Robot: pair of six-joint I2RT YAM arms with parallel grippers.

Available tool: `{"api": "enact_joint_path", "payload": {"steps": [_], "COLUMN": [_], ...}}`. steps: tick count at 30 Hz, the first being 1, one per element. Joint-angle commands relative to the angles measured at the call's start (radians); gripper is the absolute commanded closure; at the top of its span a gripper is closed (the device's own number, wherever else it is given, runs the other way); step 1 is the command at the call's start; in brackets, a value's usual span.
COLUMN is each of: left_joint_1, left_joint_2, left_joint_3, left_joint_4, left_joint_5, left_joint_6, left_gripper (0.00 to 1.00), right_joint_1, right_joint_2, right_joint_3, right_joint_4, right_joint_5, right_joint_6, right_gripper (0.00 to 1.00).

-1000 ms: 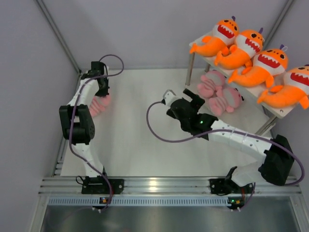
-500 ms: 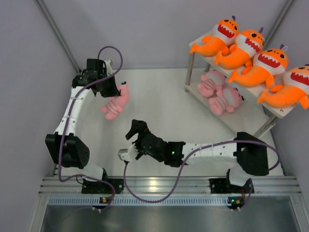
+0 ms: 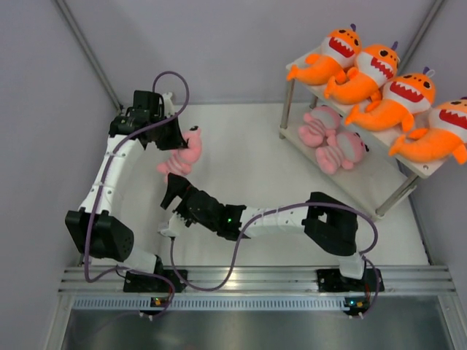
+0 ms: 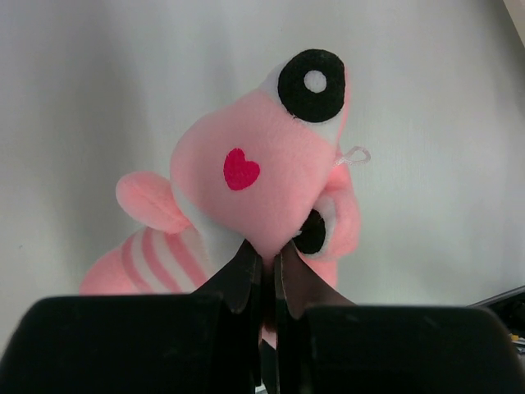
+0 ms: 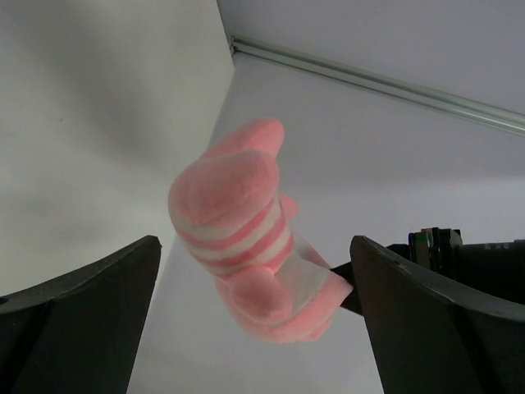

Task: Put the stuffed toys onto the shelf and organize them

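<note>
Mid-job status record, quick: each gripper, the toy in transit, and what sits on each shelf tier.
left gripper: shut on the pink striped plush near its face, toy lifted in the air
right gripper: open, just below the held toy; its wrist view frames the striped end between its fingers, no contact seen
shelf, top tier: four orange shark plush in a row
shelf, lower tier: pink plush pair, side by side
handover: not yet done
</note>
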State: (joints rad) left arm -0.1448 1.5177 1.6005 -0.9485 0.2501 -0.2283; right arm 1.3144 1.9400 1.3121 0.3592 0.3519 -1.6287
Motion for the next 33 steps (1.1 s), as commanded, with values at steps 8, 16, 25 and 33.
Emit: {"api": "enact_joint_path", "payload": {"steps": [8, 16, 25, 33], "left_joint_1": [-0.001, -0.002, -0.002, -0.001], "left_joint_2": [-0.037, -0.045, -0.036, -0.017], "left_joint_3": [0.029, 0.026, 0.030, 0.116], "left_joint_4": [0.004, 0.004, 0.004, -0.027], "left_joint_5": [0.021, 0.035, 0.043, 0.078], "left_joint_6": [0.006, 0.017, 0.121, 0.219], "left_gripper": [1.00, 1.00, 0.37, 0.02], "right_joint_1": [-0.075, -0.104, -0.044, -0.084], "right_joint_2": [0.154, 0.218, -0.032, -0.456], "right_joint_3": [0.182, 0.226, 0.095, -0.108], "right_joint_4": [0.060, 0.231, 0.115, -0.511], "right_joint_5": [-0.027, 0.027, 0.156, 0.061], "right_joint_6": [-0.054, -0.048, 0.359, 0.965], "right_gripper": [0.01, 0.80, 1.00, 1.00]}}
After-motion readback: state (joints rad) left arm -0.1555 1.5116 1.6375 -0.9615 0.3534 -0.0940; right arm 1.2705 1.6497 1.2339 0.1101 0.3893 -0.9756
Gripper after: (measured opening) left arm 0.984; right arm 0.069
